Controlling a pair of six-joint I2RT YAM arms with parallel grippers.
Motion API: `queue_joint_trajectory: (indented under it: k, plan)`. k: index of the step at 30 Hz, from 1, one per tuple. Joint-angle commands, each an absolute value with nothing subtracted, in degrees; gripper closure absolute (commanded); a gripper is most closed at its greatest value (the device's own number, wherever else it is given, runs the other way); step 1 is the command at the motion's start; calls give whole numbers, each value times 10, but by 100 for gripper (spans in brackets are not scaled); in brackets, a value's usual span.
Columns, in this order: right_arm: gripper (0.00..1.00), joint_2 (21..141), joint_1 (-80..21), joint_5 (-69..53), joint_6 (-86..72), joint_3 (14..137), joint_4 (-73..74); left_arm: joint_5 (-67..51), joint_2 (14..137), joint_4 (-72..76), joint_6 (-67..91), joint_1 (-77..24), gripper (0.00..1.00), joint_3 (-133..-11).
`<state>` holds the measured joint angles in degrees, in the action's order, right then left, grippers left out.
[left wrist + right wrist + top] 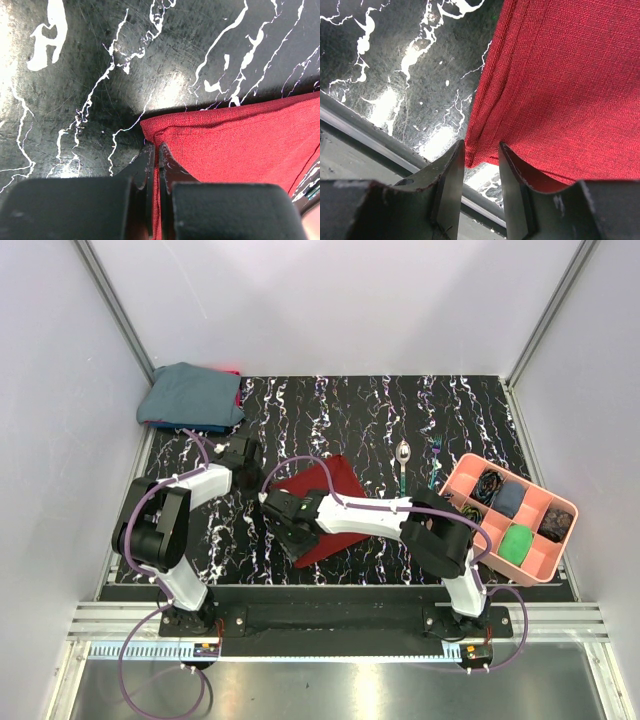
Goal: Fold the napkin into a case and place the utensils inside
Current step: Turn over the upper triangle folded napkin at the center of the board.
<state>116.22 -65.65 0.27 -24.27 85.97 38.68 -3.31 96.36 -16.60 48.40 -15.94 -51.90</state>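
The dark red napkin (pixel 325 508) lies flat in the middle of the black marbled table, one corner pointing away from me. My left gripper (pixel 256 476) sits at its left corner. In the left wrist view that gripper (pixel 156 148) is shut on a pinched fold of the napkin (pixel 235 140). My right gripper (pixel 288 533) is at the near-left edge. In the right wrist view its jaws (pixel 481 148) stand apart around a corner of the napkin (pixel 560 90). The utensils lie to the right: a spoon (pixel 402 466) and a teal-handled fork (pixel 435 460).
A pink compartment tray (pixel 531 485) with small items stands at the right. A blue-grey cloth bundle (pixel 192 395) sits at the back left corner. The metal rail of the table's near edge (pixel 365 135) runs close under the right gripper. White walls close in three sides.
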Motion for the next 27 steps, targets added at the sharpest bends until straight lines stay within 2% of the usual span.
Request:
queue_joint_trajectory:
  k: [1,9,27]
  plan:
    - [58,1159,-667,40,-242,891,402,-44,978,-191,483,-159,100,-497]
    - [56,1165,-680,72,-238,914,425,-47,980,-188,485,-156,100,-491]
    - [56,1215,-686,51,-235,893,408,-55,983,-186,487,-150,100,-489]
